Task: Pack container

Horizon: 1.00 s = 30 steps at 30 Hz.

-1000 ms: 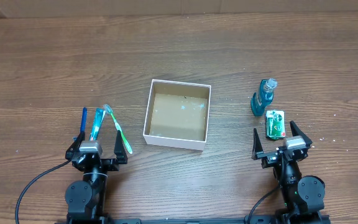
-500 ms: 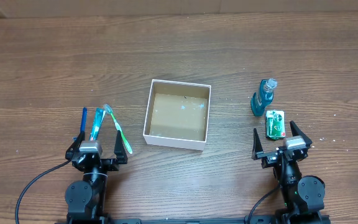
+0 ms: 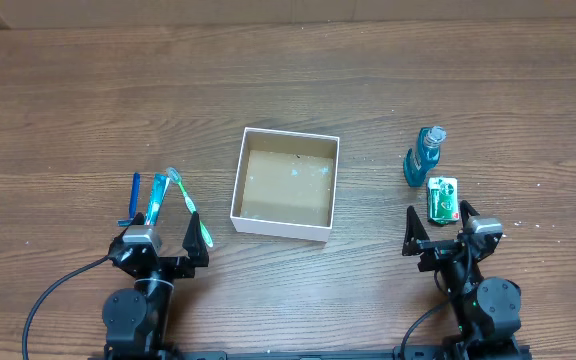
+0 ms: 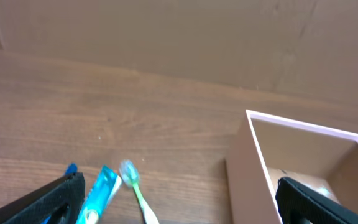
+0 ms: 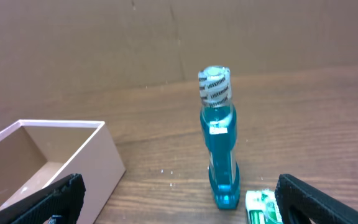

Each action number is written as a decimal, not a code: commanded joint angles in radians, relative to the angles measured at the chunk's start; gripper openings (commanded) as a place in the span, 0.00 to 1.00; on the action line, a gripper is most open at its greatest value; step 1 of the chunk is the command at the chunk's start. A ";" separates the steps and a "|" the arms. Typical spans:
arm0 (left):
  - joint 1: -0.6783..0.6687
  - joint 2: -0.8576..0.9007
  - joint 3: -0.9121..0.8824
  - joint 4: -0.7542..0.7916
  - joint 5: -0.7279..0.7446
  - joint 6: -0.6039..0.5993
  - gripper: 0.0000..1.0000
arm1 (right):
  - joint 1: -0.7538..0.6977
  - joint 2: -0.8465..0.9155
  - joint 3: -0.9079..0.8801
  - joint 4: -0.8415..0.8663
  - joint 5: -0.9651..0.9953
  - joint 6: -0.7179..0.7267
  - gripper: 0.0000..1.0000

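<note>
One container (image 3: 280,228), a square, shallow, open-topped box with thin white walls and a brown cardboard floor, is seen at the middle of the wooden desk (image 3: 68,100). Nothing is seen lying on its floor. Five small toiletries are laid out on the desk around it, all outside its walls.

Three of them are grouped toward the near left corner, well apart from the container's left wall. One is a slim dark-blue item (image 3: 135,197), too small to be identified. One is a light-blue tube (image 3: 154,201) lying just beside it. The third is a green toothbrush (image 3: 190,208), lying closest of the three to the container.

Two more are placed toward the right edge. One bottle of blue liquid (image 3: 424,158) is shown standing upright in the right wrist view, its cap wrapped in printed film. One small green packet (image 3: 443,198) is seen just beside it, on the side of the near edge.

The left gripper (image 3: 156,236) is held wide apart at the near edge, in front of the three items, and nothing is gripped. The right gripper (image 3: 438,226) is likewise spread wide at the near edge, just in front of the green packet, and nothing is held.
</note>
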<state>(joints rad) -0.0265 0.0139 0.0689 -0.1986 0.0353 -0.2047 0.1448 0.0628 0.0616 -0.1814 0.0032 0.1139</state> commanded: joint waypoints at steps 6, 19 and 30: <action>-0.007 0.219 0.408 -0.262 0.036 0.003 1.00 | -0.003 0.383 0.418 -0.147 -0.006 0.040 1.00; -0.007 0.848 1.016 -0.761 0.045 0.016 1.00 | -0.003 1.294 1.375 -0.818 -0.006 -0.013 1.00; -0.007 0.975 1.108 -0.845 0.096 0.025 1.00 | -0.041 1.458 1.494 -0.890 0.058 -0.009 1.00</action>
<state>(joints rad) -0.0265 0.9871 1.1492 -1.0412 0.1062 -0.2028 0.1364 1.5028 1.5188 -1.0813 0.0311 0.1078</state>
